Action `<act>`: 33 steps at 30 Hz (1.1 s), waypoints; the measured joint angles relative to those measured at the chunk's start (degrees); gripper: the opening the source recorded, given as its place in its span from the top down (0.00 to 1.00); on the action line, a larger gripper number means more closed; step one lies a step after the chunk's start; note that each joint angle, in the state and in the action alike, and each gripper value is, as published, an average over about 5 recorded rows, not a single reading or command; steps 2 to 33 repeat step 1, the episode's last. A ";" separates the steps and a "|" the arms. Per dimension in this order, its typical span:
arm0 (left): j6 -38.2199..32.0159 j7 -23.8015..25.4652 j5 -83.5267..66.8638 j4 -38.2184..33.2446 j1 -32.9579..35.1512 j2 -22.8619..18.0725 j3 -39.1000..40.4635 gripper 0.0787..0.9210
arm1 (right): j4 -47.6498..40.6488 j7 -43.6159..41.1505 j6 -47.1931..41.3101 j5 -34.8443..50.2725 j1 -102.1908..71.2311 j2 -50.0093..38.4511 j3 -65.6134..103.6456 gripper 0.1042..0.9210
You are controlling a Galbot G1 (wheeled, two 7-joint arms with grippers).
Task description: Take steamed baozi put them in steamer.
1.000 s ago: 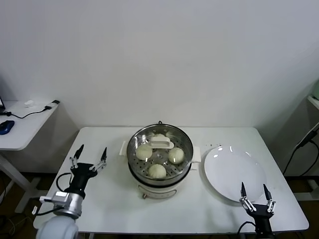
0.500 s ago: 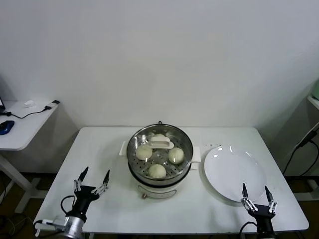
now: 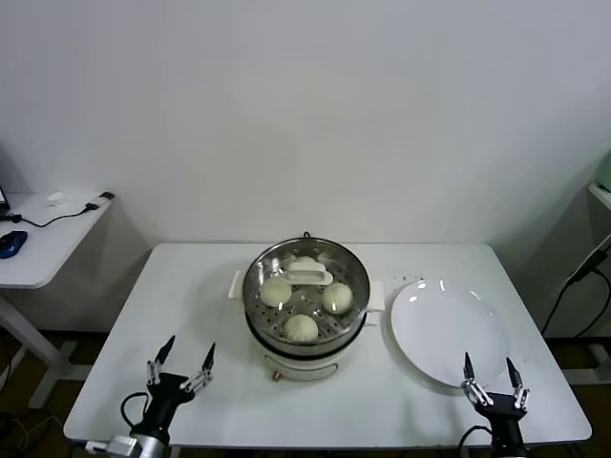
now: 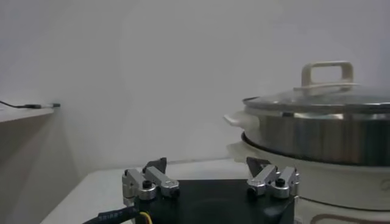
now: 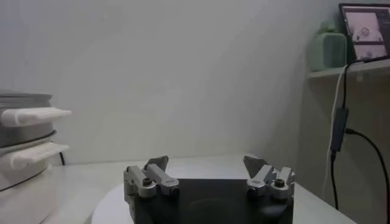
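The steamer (image 3: pixel 358 286) stands mid-table, a shiny steel basket on a white pot base. A glass lid with a white handle (image 3: pixel 310 276) covers it. Three cream-white baozi (image 3: pixel 302 327) show clearly through the lid; a fourth lies partly hidden under the handle. My left gripper (image 3: pixel 181 356) is open and empty, low at the table's front left. My right gripper (image 3: pixel 488 367) is open and empty at the front right, by the plate's near edge. The left wrist view shows the lidded steamer (image 4: pixel 317 131) beyond my open left gripper (image 4: pixel 210 169). The right wrist view shows my open right gripper (image 5: pixel 207 165).
A flat white plate (image 3: pixel 449 329) lies bare to the right of the steamer. A side desk (image 3: pixel 43 239) with a cable and a mouse stands at the far left. A shelf with a green object and a screen (image 5: pixel 364 24) shows in the right wrist view.
My left gripper has drawn back toward the table's front edge and lower, staying open. The right gripper has barely moved. The steamer, lid and baozi are unchanged.
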 measured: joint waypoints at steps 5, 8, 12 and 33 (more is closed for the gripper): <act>-0.10 0.01 0.01 0.02 0.03 -0.01 0.03 0.12 | 0.00 0.00 -0.03 0.00 0.02 0.01 -0.01 0.12; -0.10 0.01 0.01 0.02 0.03 -0.01 0.03 0.12 | 0.00 0.00 -0.03 0.00 0.02 0.01 -0.01 0.12; -0.10 0.01 0.01 0.02 0.03 -0.01 0.03 0.12 | 0.00 0.00 -0.03 0.00 0.02 0.01 -0.01 0.12; -0.10 0.01 0.01 0.02 0.03 -0.01 0.03 0.12 | 0.00 0.00 -0.03 0.00 0.02 0.01 -0.01 0.12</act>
